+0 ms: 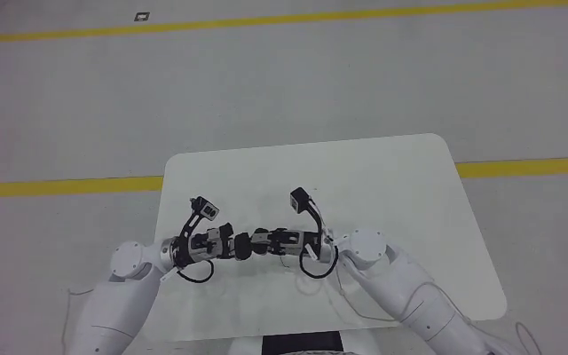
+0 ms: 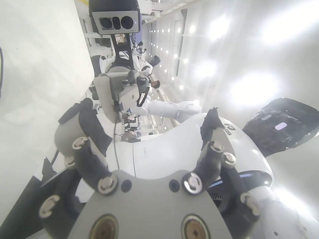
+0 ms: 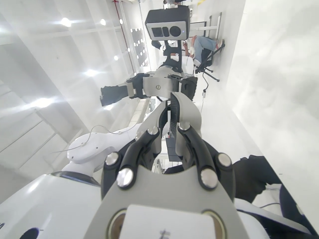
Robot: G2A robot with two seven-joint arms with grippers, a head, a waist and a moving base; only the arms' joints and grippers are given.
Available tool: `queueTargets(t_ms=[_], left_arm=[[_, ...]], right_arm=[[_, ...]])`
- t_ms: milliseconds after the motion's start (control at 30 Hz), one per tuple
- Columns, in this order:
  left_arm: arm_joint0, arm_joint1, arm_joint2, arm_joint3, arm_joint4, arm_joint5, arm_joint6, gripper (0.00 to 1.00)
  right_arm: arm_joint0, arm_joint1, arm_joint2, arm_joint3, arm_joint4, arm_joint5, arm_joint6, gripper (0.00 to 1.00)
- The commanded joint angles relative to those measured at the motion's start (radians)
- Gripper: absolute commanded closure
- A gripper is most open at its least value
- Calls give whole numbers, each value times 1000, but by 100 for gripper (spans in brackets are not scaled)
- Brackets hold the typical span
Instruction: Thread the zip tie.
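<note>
Little to go on for the zip tie (image 3: pixel 174 115) itself: just a thin black ribbed strip, hard to tell from a finger pad, pinched in the right tool (image 3: pixel 171 100), drawn narrow around it. Judged to run lengthwise along that tool's fingers (image 3: pixel 190 123), free end pointing straight out towards the left tool (image 2: pixel 147 109). Right tool therefore the nearer, in fact touching; left tool just beside, facing it nose to nose, spread wide and holding nothing. From the left wrist, right tool close to one of the spread fingers (image 2: pixel 87 125) rather than centred in the gap. Both over the middle of the worktop (image 1: pixel 399 177) front to back, left of its centre, one arm on each side. Next move likely a short push along that shared line, so any sideways offset between strip and opening probably the first thing to correct
</note>
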Motion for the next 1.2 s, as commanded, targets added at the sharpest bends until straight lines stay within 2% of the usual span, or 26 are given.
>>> queueTargets(t_ms=[0,100,133,200,333,467,600,833,1167], left_arm=[[0,2,-1,-2,5,3,-5,0],[0,4,1,1,10,6,-7,0],[-1,5,2,2,11,6,-6,5],[-2,6,4,6,13,7,-7,24],[-5,8,9,11,16,9,-8,49],[-7,9,16,16,16,9,-7,62],[-12,10,26,20,16,10,-7,66],[-22,12,39,32,21,15,-7,67],[-28,17,46,43,19,15,-5,77]], right_arm=[[-4,3,4,-9,-14,10,-4,100],[-9,6,11,-19,-22,17,-5,100],[-10,7,15,-22,-21,17,-4,100],[-12,9,22,-28,-21,18,-1,100],[-18,13,32,-36,-24,23,6,100],[-23,16,38,-37,-19,22,10,100],[-30,18,48,-38,-8,11,10,100],[-40,22,57,-49,-9,-2,9,100],[-42,25,54,-54,-8,-5,17,100]])
